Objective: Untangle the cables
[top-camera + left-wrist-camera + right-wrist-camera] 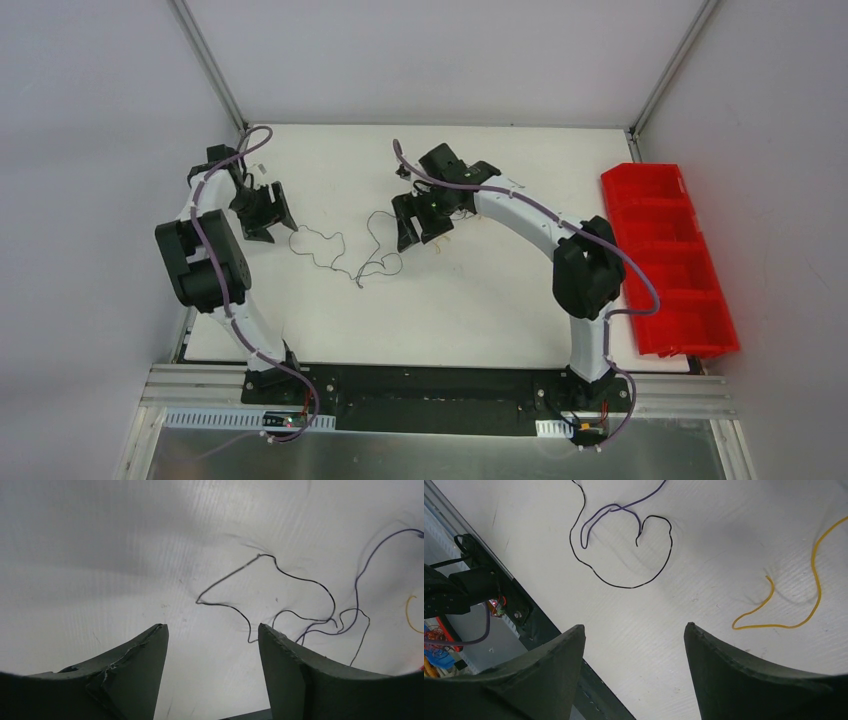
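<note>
The cables lie loose on the white table (480, 300) between my two grippers. In the top view, thin dark cables (383, 263) curl from the left gripper (268, 215) towards the right gripper (420, 225). In the left wrist view, a black cable (227, 578) and a purple cable (357, 582) lie ahead and to the right of my open left gripper (212, 630), and the black cable runs on behind the right fingertip (265, 630). My right gripper (634, 627) is open and empty. Beyond it lie a black cable loop (626, 587), a purple cable (596, 516) and a yellow cable (814, 565).
A red compartment bin (665, 255) stands along the table's right edge. The black base rail (524, 615) at the near edge shows left of the right gripper. An orange strand (407, 615) peeks in at the far right of the left wrist view.
</note>
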Robot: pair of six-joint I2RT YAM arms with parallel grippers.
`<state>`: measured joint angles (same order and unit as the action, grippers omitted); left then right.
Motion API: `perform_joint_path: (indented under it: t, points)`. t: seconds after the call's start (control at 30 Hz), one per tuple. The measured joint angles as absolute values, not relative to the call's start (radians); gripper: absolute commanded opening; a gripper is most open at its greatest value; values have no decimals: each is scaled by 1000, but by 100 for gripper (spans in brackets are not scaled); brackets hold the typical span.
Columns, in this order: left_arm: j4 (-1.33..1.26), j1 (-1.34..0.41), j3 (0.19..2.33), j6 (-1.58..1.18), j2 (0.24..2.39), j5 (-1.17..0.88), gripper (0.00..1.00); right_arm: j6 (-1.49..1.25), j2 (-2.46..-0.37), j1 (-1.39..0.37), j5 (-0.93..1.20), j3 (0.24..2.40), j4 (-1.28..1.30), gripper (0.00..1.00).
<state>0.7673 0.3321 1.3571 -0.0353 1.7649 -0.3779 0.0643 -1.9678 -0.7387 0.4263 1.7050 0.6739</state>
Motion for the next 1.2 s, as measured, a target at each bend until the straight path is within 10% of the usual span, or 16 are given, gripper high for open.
perform_joint_path:
  t: [0.27,0.6,1.2]
  points:
    - [743,334,1448,14,1988,-433,55,94,-1985,-768,445,1703,622,77]
    - [734,290,1442,10,2005,-571,0,-7,-2061,-788,479,1644,607,86]
    - [720,51,1240,5,1581,-841,0,-426,-1908,-590,775,1232,362,91]
